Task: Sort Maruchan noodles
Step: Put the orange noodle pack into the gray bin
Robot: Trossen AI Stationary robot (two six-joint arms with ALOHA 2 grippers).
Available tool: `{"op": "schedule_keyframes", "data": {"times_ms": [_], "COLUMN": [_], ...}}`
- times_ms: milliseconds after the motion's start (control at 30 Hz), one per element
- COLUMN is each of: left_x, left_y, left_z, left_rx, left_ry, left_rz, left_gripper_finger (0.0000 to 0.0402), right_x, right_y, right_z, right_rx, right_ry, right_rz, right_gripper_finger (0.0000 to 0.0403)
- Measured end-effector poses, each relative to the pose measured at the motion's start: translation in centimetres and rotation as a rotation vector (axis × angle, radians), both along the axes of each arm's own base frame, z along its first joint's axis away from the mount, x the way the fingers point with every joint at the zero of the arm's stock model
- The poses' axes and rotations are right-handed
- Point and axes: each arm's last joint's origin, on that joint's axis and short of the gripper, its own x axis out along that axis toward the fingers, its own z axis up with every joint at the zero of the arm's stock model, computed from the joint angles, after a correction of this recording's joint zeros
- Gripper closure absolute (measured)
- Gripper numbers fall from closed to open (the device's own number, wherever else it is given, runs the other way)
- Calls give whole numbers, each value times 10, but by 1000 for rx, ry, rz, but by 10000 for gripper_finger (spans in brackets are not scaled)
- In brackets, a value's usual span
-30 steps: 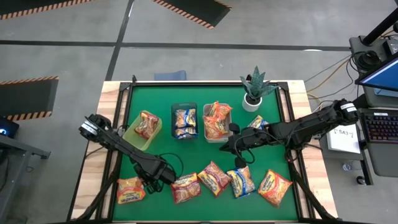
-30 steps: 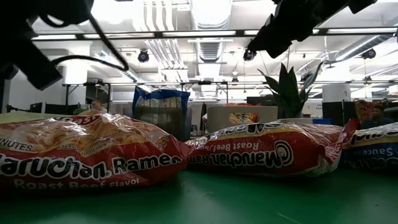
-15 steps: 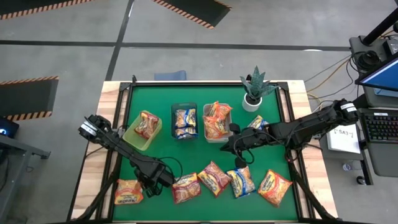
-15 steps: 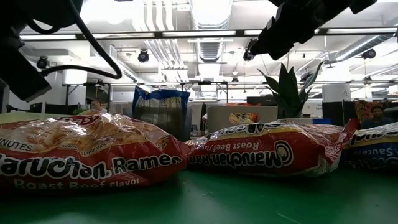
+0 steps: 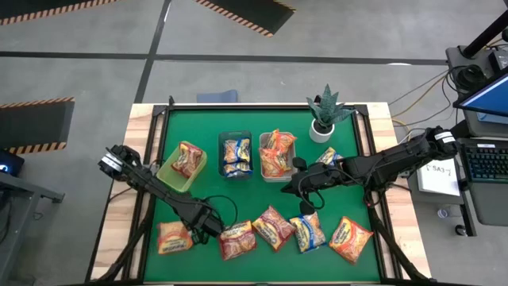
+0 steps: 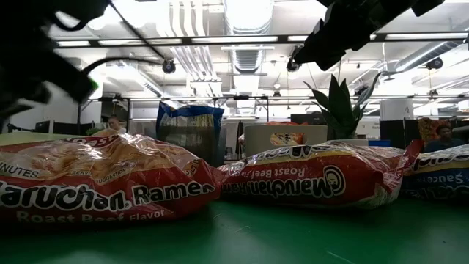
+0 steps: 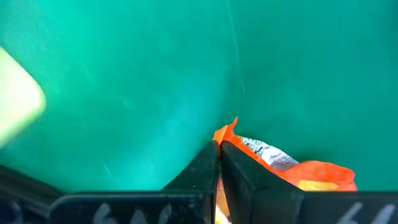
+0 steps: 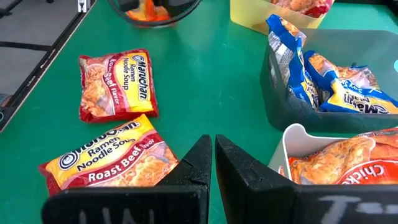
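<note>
- Three bins stand in a row on the green table [image 5: 349,179]: a light green bin [image 5: 169,175] on the left, a dark bin [image 5: 221,155] in the middle, a pale grey bin [image 5: 263,170] on the right.
- One red packet [image 5: 187,158] lies in the light green bin.
- Two blue-and-yellow packets [image 5: 236,154] lie in the dark bin.
- Two orange packets [image 5: 277,152] lie in the pale grey bin, one partly over the other.
- Five packets lie loose in a row near the front edge of the table: an orange packet [image 5: 174,237], then two red ones [image 5: 238,239], then a blue-and-yellow one [image 5: 308,231], then an orange one [image 5: 351,238] at the far right.
- The packets are flat, crinkly and shiny; the red ones read "Ramen Noodle Soup, Roast Beef".
- The left gripper [image 5: 200,231] is low at the front left; its fingers are closed on the corner of the orange packet, which the left wrist view shows pinched between them.
- The right gripper [image 5: 290,187] hangs above the table just in front of the pale grey bin; its fingers are pressed together and hold nothing.
- One more blue-and-yellow packet [image 5: 329,156] lies beside the right arm, near one potted plant [image 5: 326,111].
</note>
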Motion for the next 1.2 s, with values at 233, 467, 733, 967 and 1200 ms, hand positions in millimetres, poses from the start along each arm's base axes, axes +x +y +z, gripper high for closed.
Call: {"op": "schedule_keyframes", "data": {"times_ms": [233, 467, 733, 967, 1200], "left_x": [19, 45, 19, -24, -30], "left_y": [22, 44, 26, 12, 4], "left_z": [24, 48, 66, 49, 15], "left_rx": [146, 325, -8, 36, -45], "left_ry": [-332, -739, -580, -266, -343], "left_rz": [96, 251, -313, -374, -353], "left_gripper_finger": [401, 402, 402, 402, 402], "right_x": [0, 0, 0, 3, 6], "right_y": [0, 0, 0, 0, 1], "right_z": [0, 0, -1, -6, -11], "right_rx": [-3, -4, 2, 7, 2], "right_ry": [-2, -2, 4, 23, 40], "right_rz": [-5, -7, -12, -18, -19], "right_gripper_finger": [392, 392, 392, 392, 392]}}
